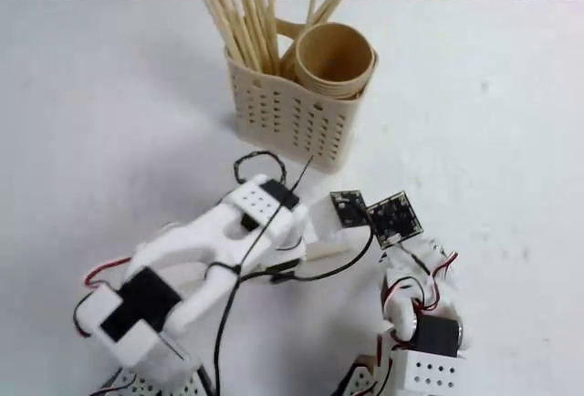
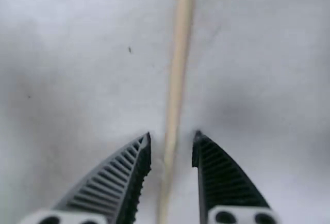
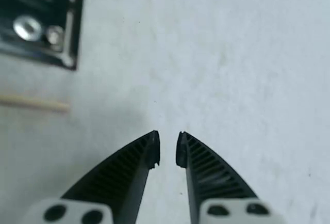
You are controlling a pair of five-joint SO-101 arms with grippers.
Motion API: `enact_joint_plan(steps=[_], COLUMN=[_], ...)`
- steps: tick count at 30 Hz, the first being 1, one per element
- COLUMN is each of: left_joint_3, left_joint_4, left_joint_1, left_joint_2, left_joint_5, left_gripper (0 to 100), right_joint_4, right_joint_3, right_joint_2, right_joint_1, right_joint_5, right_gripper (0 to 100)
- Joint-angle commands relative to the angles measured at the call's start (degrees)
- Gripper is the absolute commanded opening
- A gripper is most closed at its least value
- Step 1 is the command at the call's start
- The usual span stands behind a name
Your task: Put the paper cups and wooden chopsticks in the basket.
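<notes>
Left claw (image 2: 170, 140): spread, straddling a chopstick (image 2: 178, 69) lying on the counter (image 2: 72, 59).
Right claw (image 3: 167, 149): barely parted, empty.
Basket (image 1: 290, 124): 12 o'clock from the arms, holding paper cups (image 1: 334, 57) and chopsticks (image 1: 248, 15).

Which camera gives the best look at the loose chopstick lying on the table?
The left wrist view: the chopstick runs lengthwise, up close, between the left hand's open fingers. The high view shows a short piece beside the left arm; the right wrist view shows one end.
</notes>
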Motion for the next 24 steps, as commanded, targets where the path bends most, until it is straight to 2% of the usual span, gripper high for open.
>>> enact_joint_plan(steps=[1,5,11,15,24], left_joint_3=[-4.9,-7.5,-8.5,-8.8,-8.5], left_joint_4=[1.7,1.7,-2.7,-3.2,-2.7], left_joint_1=[-1.7,-5.7,-11.5,-13.5,-13.4], left_joint_2=[3.3,5.3,5.8,5.7,5.3], left_joint_5=[0.8,0.5,0.9,1.0,1.0], left_gripper=[15,14,2,2,2], right_joint_4=[-0.5,-0.5,-0.5,-0.5,-0.5], right_joint_3=[0.5,0.5,0.5,0.5,0.5], right_joint_2=[-0.7,-0.6,-0.6,-0.6,-0.6], right_joint_1=[0.2,0.2,0.2,0.2,0.2], right_joint_5=[0.4,0.4,0.4,0.4,0.4], right_gripper=[7.0,7.0,7.0,7.0,7.0])
